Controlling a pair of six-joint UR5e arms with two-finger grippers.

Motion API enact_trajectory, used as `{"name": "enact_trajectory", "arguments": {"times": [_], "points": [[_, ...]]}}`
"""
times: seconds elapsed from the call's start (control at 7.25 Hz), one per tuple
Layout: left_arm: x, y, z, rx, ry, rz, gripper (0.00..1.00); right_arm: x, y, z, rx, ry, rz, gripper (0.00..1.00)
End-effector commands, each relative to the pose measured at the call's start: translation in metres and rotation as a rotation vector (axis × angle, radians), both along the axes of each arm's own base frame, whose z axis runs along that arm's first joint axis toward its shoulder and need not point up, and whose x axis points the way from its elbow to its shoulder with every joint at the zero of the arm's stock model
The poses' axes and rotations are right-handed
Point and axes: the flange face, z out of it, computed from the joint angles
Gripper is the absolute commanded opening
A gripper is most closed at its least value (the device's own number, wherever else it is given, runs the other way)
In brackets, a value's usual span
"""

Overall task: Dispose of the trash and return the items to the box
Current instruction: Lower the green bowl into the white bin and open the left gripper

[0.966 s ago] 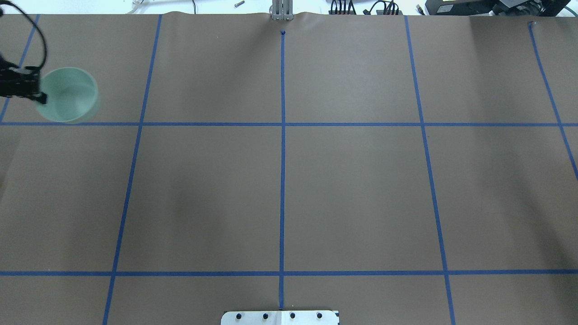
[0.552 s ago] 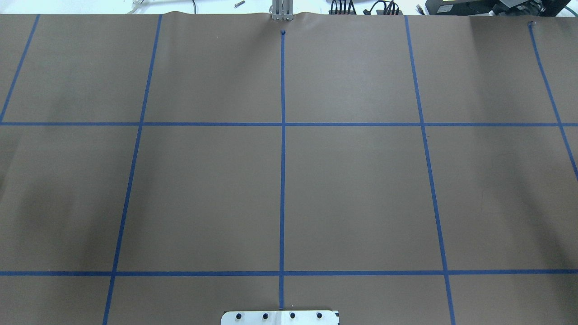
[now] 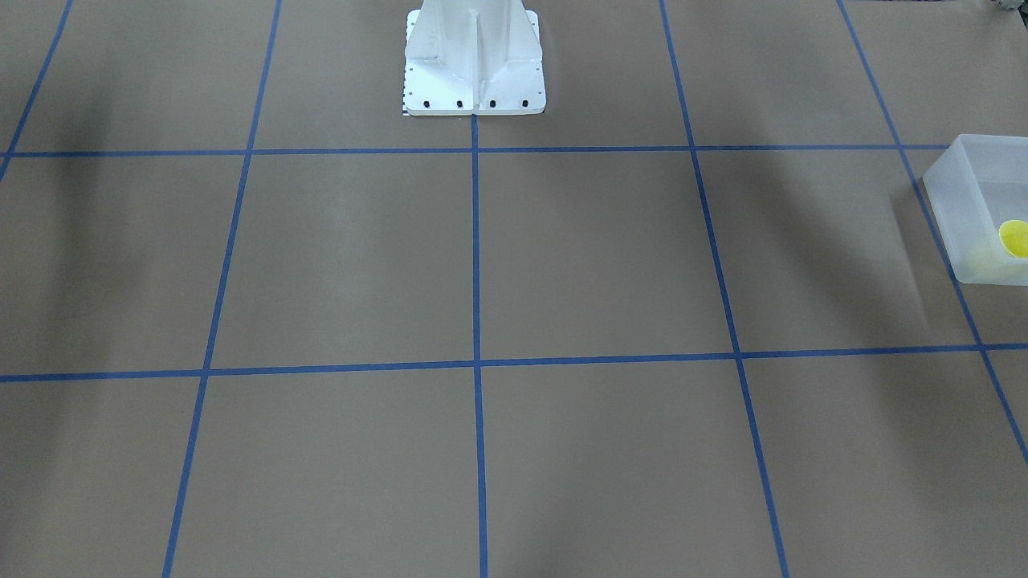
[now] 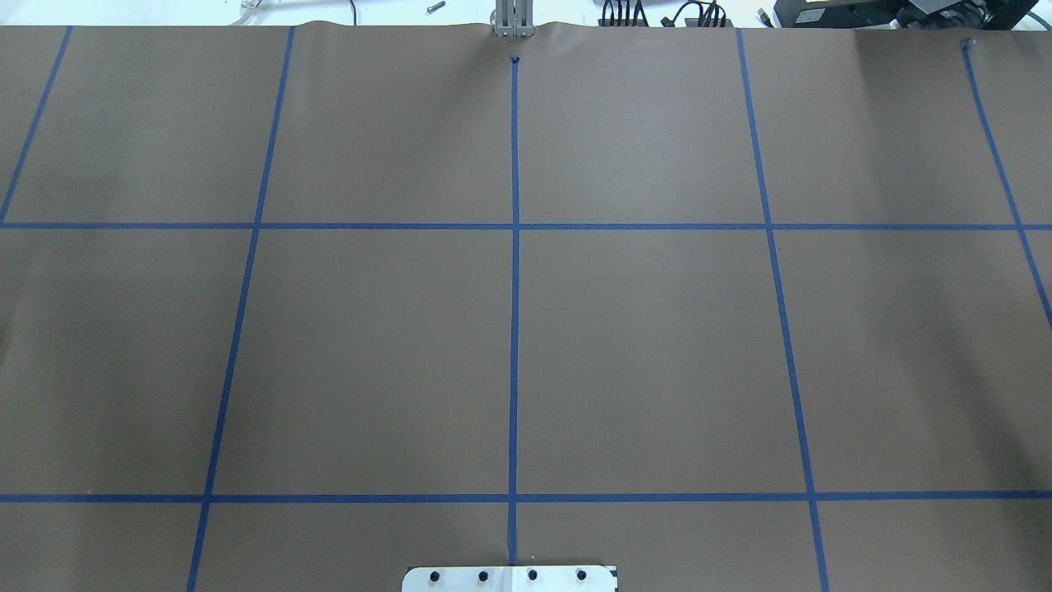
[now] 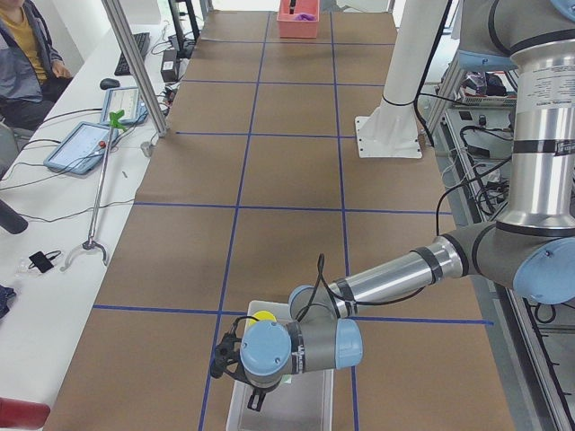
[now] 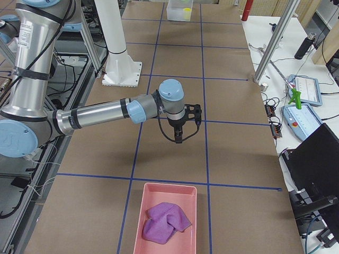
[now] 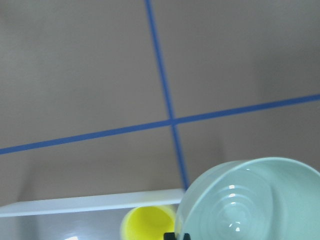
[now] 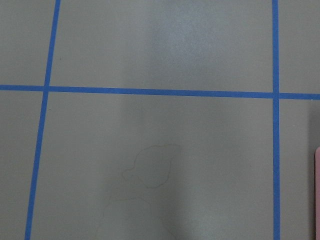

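Now that the mint-green bowl (image 7: 250,200) and left pincer (image 5: 226,357) no longer show at the overhead view's 9 o'clock edge, the carry looks nearly done. Left wrist view: bowl at 5 o'clock, over the box (image 3: 960,201) rim; yellow cup (image 7: 147,222) already inside at 6 o'clock. Left pincer clamps the bowl's rim, forearm stretched low over the counter (image 4: 641,345). Judgement: release comes next. Right pincer (image 6: 179,135) hangs fingers-down mid-counter; it is wide open.
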Motion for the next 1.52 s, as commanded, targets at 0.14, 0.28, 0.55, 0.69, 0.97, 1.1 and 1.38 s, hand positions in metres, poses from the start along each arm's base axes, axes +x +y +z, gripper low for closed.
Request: {"name": "enact_trajectory", "arguments": {"times": [0.14, 0.28, 0.55, 0.69, 0.97, 1.1, 1.38], "points": [[0.006, 0.025, 0.042, -0.054, 0.033, -0.031, 0.0, 0.0, 0.0, 0.0, -0.001, 0.0, 0.0, 1.0], [0.008, 0.027, 0.047, -0.074, 0.043, -0.039, 0.0, 0.0, 0.0, 0.0, -0.001, 0.0, 0.0, 1.0], [0.014, 0.035, 0.059, -0.101, 0.068, -0.079, 0.0, 0.0, 0.002, 0.002, -0.007, -0.001, -0.001, 1.0], [0.016, 0.041, 0.067, -0.108, 0.069, -0.078, 0.0, 0.0, 0.002, 0.003, -0.009, -0.001, -0.001, 1.0], [0.021, 0.043, 0.072, -0.124, 0.077, -0.07, 0.01, 0.001, 0.004, 0.005, -0.014, -0.001, -0.003, 1.0], [0.023, 0.043, 0.072, -0.124, 0.077, -0.065, 0.61, 0.001, 0.005, 0.005, -0.014, -0.002, -0.003, 1.0], [0.024, 0.028, 0.058, -0.115, 0.091, -0.084, 0.98, 0.001, 0.005, 0.005, -0.012, -0.001, -0.003, 1.0]]}}
